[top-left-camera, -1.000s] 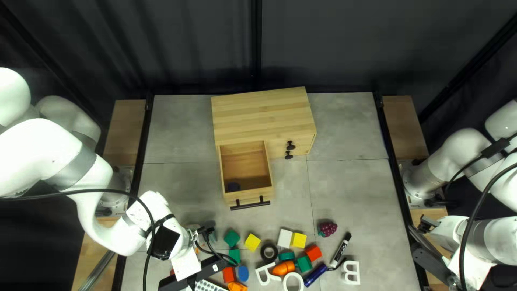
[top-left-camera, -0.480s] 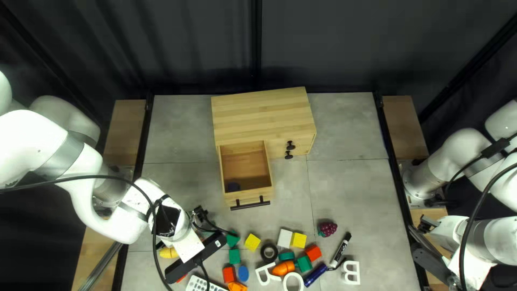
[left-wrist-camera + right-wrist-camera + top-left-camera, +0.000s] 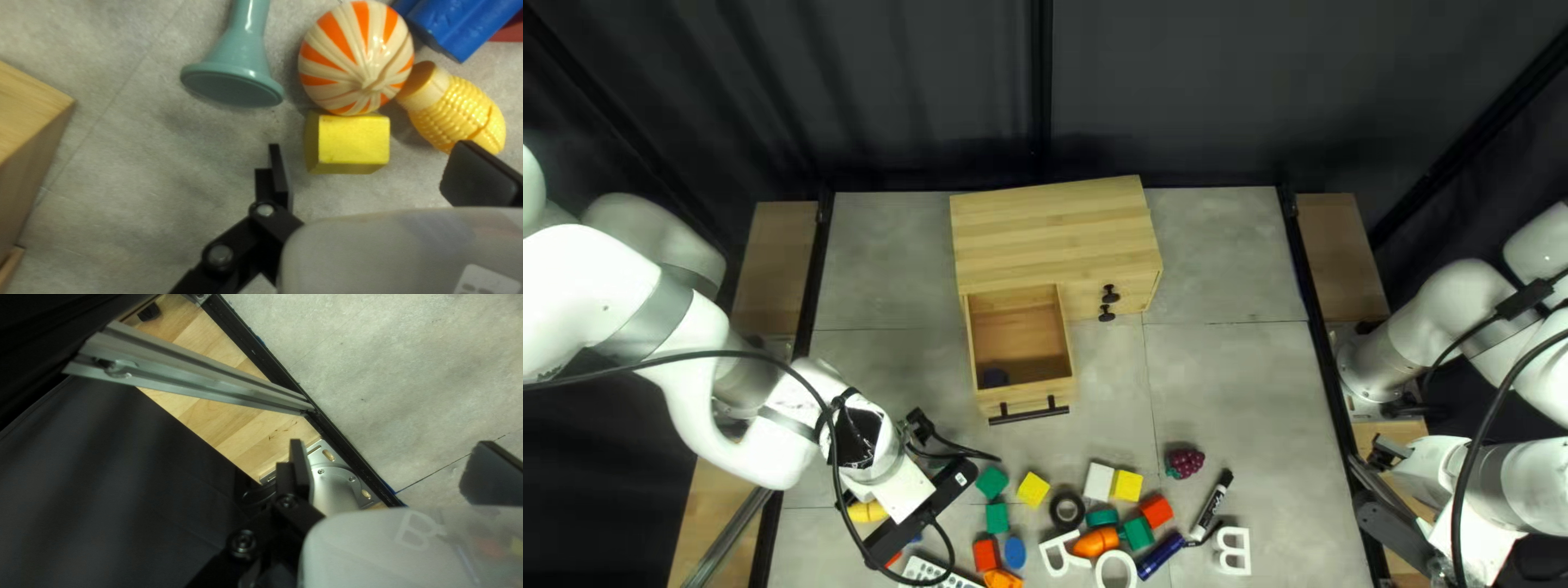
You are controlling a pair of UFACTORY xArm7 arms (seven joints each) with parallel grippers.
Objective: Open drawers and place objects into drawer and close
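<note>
Picking step, I judge: my left gripper (image 3: 369, 146) is spread above the yellow block (image 3: 353, 142), my right gripper (image 3: 389, 447) open too. I should lower, squeeze, then carry it to the pulled-out drawer (image 3: 1027, 395), off to one side.

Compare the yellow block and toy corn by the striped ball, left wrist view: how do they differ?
The yellow block is boxy, the toy corn rounded. Block faces are smooth; corn has bumpy kernels. Block is all yellow; corn has a tan-brown end. Both sit beside the striped ball.
</note>
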